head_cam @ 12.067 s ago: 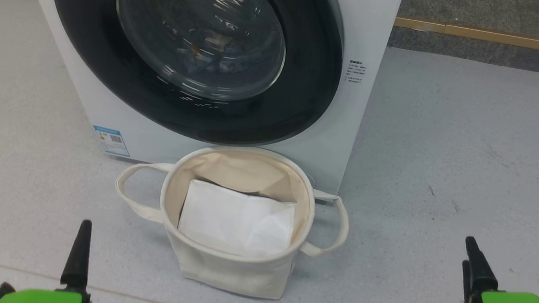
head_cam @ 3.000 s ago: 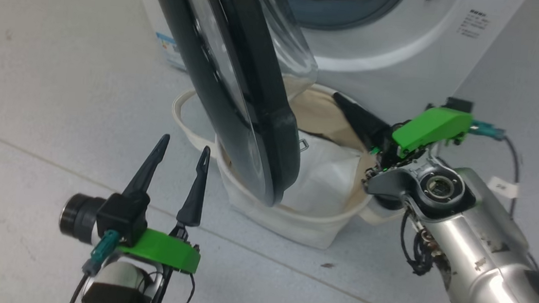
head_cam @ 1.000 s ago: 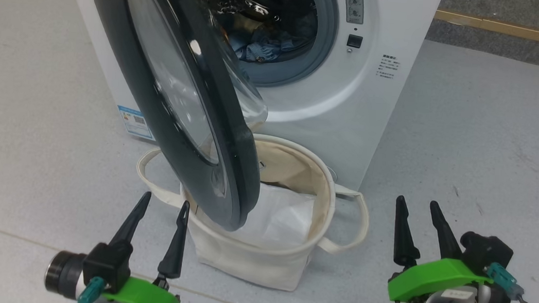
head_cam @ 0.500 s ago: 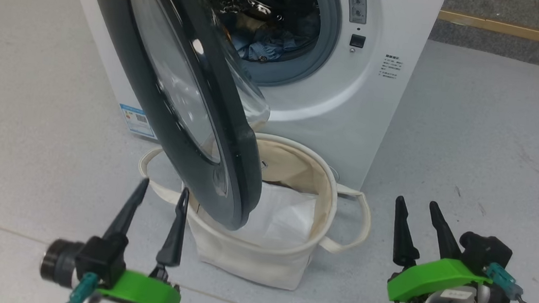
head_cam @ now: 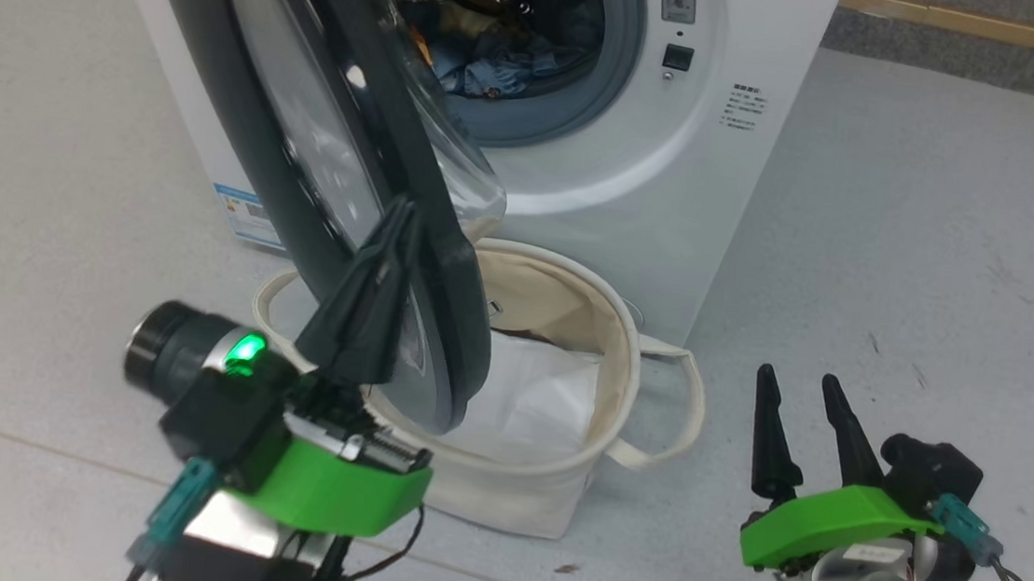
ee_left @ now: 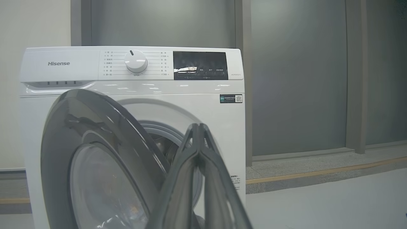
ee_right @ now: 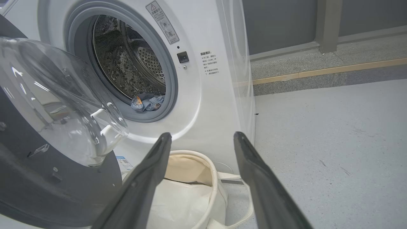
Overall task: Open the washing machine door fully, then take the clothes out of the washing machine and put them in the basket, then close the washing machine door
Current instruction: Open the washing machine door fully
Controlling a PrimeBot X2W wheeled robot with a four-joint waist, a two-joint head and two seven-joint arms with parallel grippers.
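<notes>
While its two dark fingers are pressed together into one point with nothing between them, the left gripper (head_cam: 404, 217) is held raised on its green mount and angled up and forward. Its tips are seen against the outer face of the washing machine door (head_cam: 456, 295); whether they touch it cannot be told. In the left wrist view the joined tips (ee_left: 197, 128) are seen beside the door's dark rim (ee_left: 63, 133), which lies to their left. The right gripper (head_cam: 797, 382) is kept lower, off to the right, on a silver forearm, its fingers spread apart, empty and pointed forward. Just ahead of it and between the two grippers, the basket (head_cam: 498, 504) is set on the floor, with a white folded sheet (head_cam: 536, 395) lying inside. Above the basket's left side the door is swung partly open, its clear bowl (ee_right: 57, 95) turned toward the right gripper. Beyond the basket the washing machine (head_cam: 639, 179) is seen. Farthest from both grippers, the clothes (head_cam: 490, 59) are lying inside the drum, at the bottom of its grey-rimmed opening (ee_right: 148, 103).
</notes>
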